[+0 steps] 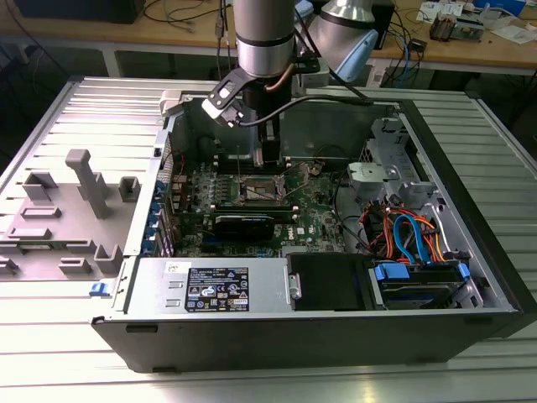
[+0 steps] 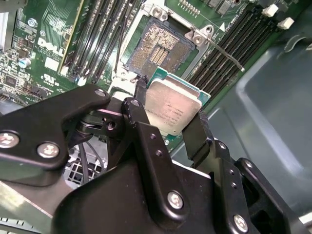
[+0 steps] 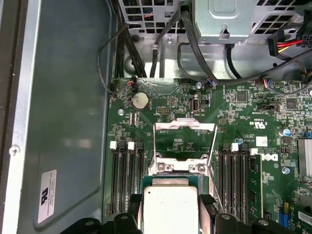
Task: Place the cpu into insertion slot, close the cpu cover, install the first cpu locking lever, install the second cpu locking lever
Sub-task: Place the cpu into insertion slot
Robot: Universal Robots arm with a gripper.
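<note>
From the exterior view I get the overall pose: the arm (image 1: 264, 42) drops nearly straight down into the open computer case (image 1: 470, 252), and the gripper (image 1: 270, 158) hangs low over the green motherboard (image 1: 315, 214), close above the socket area. That view is too coarse for me to see what sits between the fingers. In both wrist views it is plain that the gripper (image 2: 168, 105) is clamped on the cpu (image 2: 173, 105), with one black finger (image 2: 196, 131) on each of two opposite edges and the silver-grey top facing the camera. The second wrist view also shows the insertion slot (image 2: 158, 48) uncovered, its contact field bare, with the cpu held above the board just beside it and not seated. A thin locking lever (image 2: 224, 53) runs along one side of the slot. The first wrist view shows the cpu (image 3: 169, 214) level between the fingers (image 3: 134, 202), and just beyond it the cpu cover (image 3: 185, 126) swung open. A coin battery (image 3: 140, 100) lies further along the board.
</note>
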